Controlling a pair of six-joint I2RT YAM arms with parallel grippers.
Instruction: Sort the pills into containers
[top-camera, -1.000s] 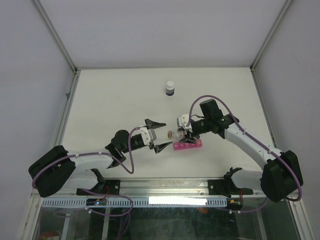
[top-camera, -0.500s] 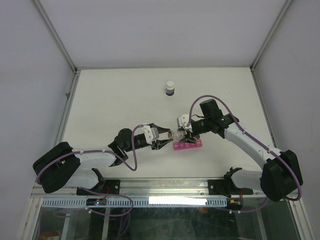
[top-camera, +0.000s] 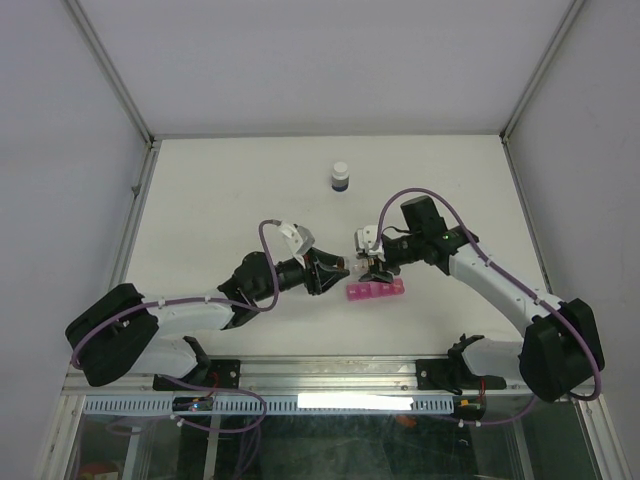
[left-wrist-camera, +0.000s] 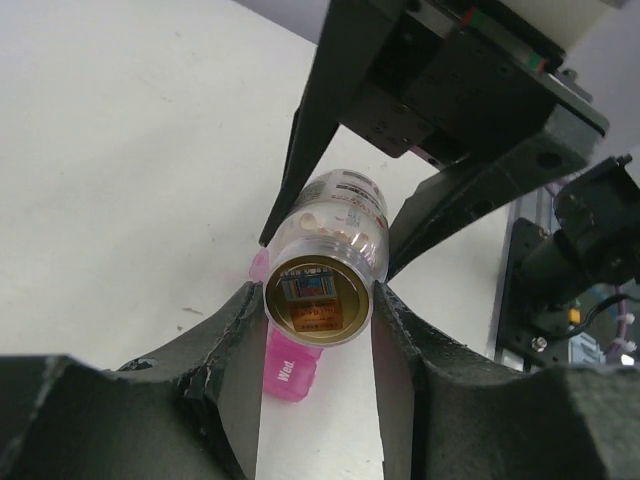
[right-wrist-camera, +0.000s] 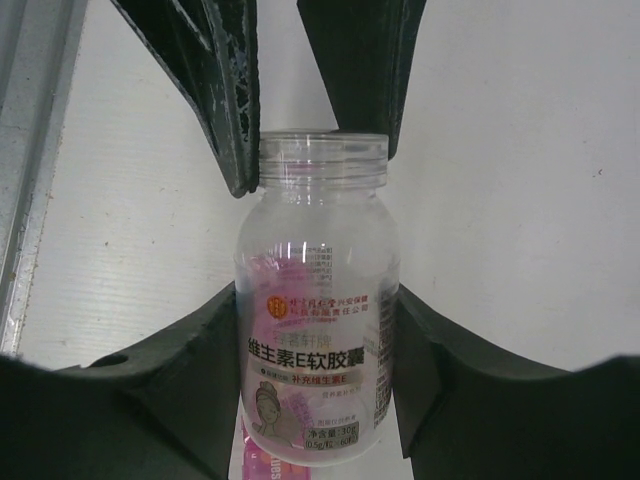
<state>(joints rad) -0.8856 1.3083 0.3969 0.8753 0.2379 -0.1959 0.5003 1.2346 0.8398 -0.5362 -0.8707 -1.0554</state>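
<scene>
From above, the left hand (top-camera: 333, 270) and the right hand (top-camera: 366, 262) met tip to tip over the surface (top-camera: 220, 200), with a small clear vial (top-camera: 350, 267) lying sideways between them. The pink organizer (top-camera: 377, 292), the task's container strip, lay on the surface just below the right hand's tips. It was near enough that anything tipped from the vial would have little way to travel. A dark bottle (top-camera: 341, 178) with a white cap stood well beyond both hands, untouched.

In the left wrist view, the left hand's fingers (left-wrist-camera: 235, 340) pressed against either side of the vial's orange cap end, so that hand was clamped on the cap. Pale pills (left-wrist-camera: 335, 225) showed through the clear wall behind the cap. The right hand's dark fingers reached in from the far side to grip the body. The organizer peeked out beneath the vial, under the left hand's tips.

In the right wrist view, the right hand's fingers (right-wrist-camera: 200, 370) were clamped around the labelled body, while the left hand's fingers closed on the neck at the far end. That split grip suited unscrewing, with one hand steadying the body and the other turning the cap. Whether the cap had loosened could not be told; it looked seated, but the fingers partly hid the threads.
</scene>
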